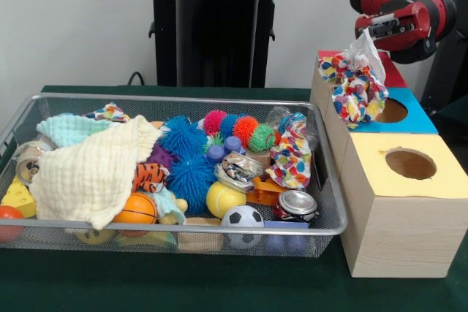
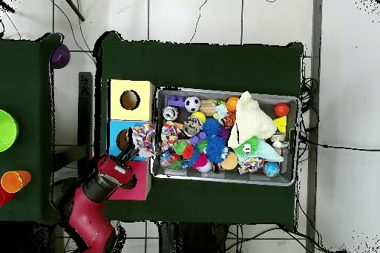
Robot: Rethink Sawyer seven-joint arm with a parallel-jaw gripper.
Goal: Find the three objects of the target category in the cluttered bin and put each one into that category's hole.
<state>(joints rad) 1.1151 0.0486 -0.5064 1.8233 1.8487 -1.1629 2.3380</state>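
Front view
Gripper (image 1: 371, 32): up at the right, its fingers closed on the white end of a cloth with coloured spots, which hangs in the air.
Spotted cloth: over the near-left part of the blue box (image 1: 417, 118), beside that box's hole (image 1: 392, 111), partly hiding its rim.
Yellow box (image 1: 439, 180): nearest the camera, its hole (image 1: 410, 164) uncovered; a red box (image 1: 395, 74) shows behind the blue one.
Bin (image 1: 146, 226): wire mesh, left of the boxes on the green surface (image 1: 219, 283).
Bin contents: a second spotted cloth lies at the right end; a cream cloth (image 1: 91, 169) covers the left part; spiky blue ball (image 1: 191, 173), yellow ball (image 1: 224, 199), small football (image 1: 242, 217), basketball (image 1: 136, 210) and a crushed can (image 1: 296, 204) lie among the clutter.

Overhead view
Gripper (image 2: 132, 148): at the blue box (image 2: 119, 127), near where it meets the red one; the arm (image 2: 93, 205) reaches up from the bottom.
Spotted cloth: at the gripper, over the blue box's edge next to the bin.
Yellow box (image 2: 142, 88): beside the blue one, hole (image 2: 130, 100) clear.
Cream cloth: in the bin's right half.
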